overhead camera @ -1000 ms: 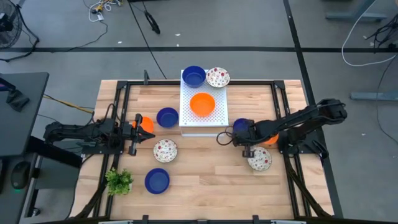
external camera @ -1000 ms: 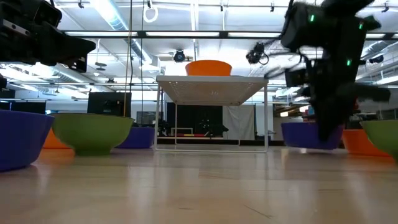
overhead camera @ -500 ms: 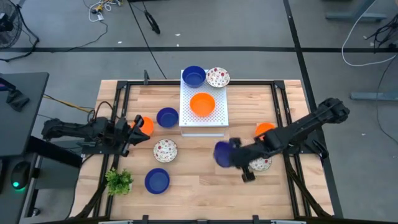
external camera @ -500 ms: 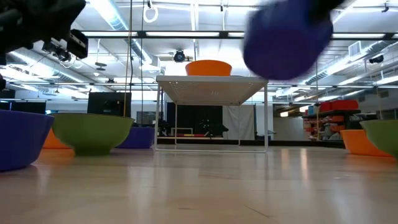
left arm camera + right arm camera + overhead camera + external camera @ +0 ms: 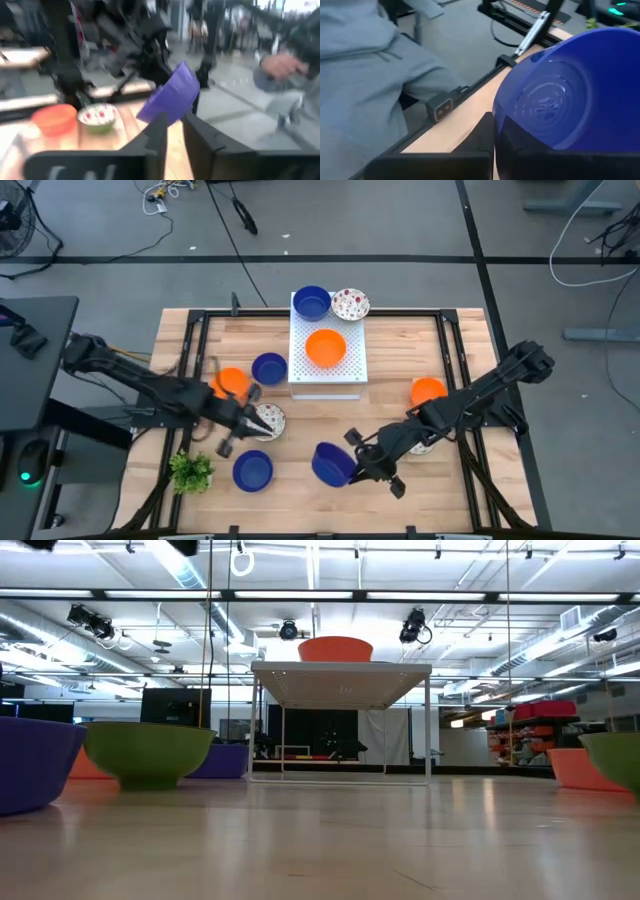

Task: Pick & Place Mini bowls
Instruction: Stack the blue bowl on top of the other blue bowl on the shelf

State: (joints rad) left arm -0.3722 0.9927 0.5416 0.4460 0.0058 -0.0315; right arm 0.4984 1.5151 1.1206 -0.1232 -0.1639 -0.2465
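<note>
My right gripper (image 5: 356,461) hangs over the table's near middle, shut on a blue mini bowl (image 5: 330,464). My left gripper (image 5: 246,422) is above the speckled bowl (image 5: 268,420) on the left half, fingers close together, touching nothing. A blue (image 5: 312,302), a speckled (image 5: 350,304) and an orange bowl (image 5: 325,347) stand on the white board (image 5: 352,370). On the wood stand two blue bowls (image 5: 268,368) (image 5: 252,470), two orange bowls (image 5: 230,381) (image 5: 427,390) and a speckled bowl (image 5: 422,444) half under the right arm. The low view shows neither gripper. My right gripper pinches the blue bowl by its rim (image 5: 506,125), the bowl's hollow inside (image 5: 547,100) turned toward the wrist camera. The fingers come slanting down from the table's right. The bowl is lifted clear of the table and tilted (image 5: 172,95).
A small green plant (image 5: 190,472) stands at the near left corner. The black frame rails (image 5: 470,470) run along the table's sides. A person in a grey sleeve (image 5: 370,75) stands beyond the near edge. Bare wood lies between the near blue bowl and the right arm.
My right gripper has lifted the blue bowl from beside the board's near right corner and carried it toward the near edge and the left, well clear of the table. My left arm has swung toward the right and near, from the left orange bowl to above the speckled bowl.
</note>
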